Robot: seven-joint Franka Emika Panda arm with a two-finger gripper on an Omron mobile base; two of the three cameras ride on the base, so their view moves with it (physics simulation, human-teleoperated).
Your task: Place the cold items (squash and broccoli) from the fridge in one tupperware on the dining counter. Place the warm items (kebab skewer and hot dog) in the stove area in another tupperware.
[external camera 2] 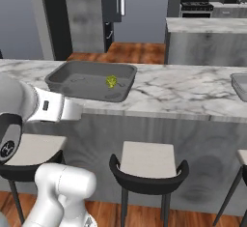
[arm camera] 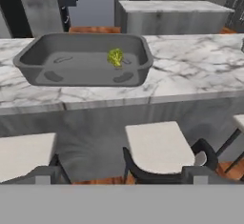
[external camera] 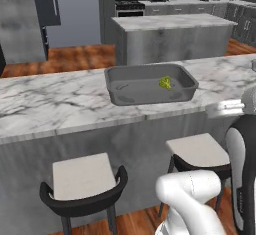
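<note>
The small green broccoli floret (arm camera: pixel 115 57) lies inside the grey rectangular tupperware tray (arm camera: pixel 28 68), toward its far right part, on the white marble tabletop (arm camera: pixel 190 75). The claw (arm camera: pixel 122 175), fingers spread wide and holding nothing, hangs on the near side of the tabletop edge above the stools (arm camera: pixel 159 147), and the tray lies ahead and slightly lower. The squash, judged still in the fridge, lies elsewhere.

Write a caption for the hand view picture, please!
Broccoli sits in a grey tupperware on the marble counter.
</note>
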